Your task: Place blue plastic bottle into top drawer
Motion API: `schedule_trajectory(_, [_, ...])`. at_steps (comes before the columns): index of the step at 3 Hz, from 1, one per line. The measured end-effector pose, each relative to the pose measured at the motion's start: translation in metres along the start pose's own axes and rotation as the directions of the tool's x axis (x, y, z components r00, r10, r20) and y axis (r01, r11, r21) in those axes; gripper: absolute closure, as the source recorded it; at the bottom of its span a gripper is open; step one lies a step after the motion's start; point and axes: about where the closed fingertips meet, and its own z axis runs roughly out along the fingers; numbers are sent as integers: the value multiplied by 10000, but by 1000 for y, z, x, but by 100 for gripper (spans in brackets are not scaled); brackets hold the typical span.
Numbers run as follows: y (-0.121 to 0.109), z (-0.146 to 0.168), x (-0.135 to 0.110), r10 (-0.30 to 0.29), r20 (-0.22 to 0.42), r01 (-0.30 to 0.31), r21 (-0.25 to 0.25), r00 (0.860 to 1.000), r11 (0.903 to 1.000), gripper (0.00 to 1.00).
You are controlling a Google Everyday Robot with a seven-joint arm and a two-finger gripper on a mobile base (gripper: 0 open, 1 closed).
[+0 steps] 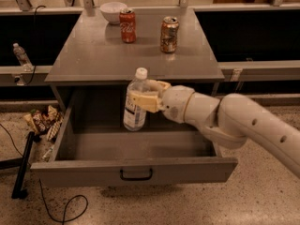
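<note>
The desk (93,60) top lies behind and above my fingers (143,101), so I'm past its front edge, over the opening. The top drawer (136,170) is pulled wide open below my fingers, ready to take the load. The blue plastic bottle (134,114) is clamped in my fingers round its upper label, just under the cap. It's kept upright so it lands standing, I reckon. Its base hangs inside the drawer; can't tell if it touches the floor. The red can (127,26), brown can (169,34) & bowl (112,11) sit well behind my fingers.

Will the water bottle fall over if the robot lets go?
Maybe. The blue plastic bottle is tall and narrow, so it probably tips easily. Thin plastic, likely light. The gripper holds it upright over the top drawer.
</note>
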Motion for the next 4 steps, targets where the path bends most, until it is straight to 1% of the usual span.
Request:
schedule_trajectory(1, [2,4,16,-955,156,940,787,9953,9925,100])
schedule_trajectory(2, [-3,11,25,-2270,-103,2267,1102,9739,9677,100])
schedule_trajectory(3, [-5,24,26,-3128,-100,3129,555,9498,9482,100])
schedule_trajectory(4, [-4,52,29,-4388,495,4416,-1022,8972,8914,100])
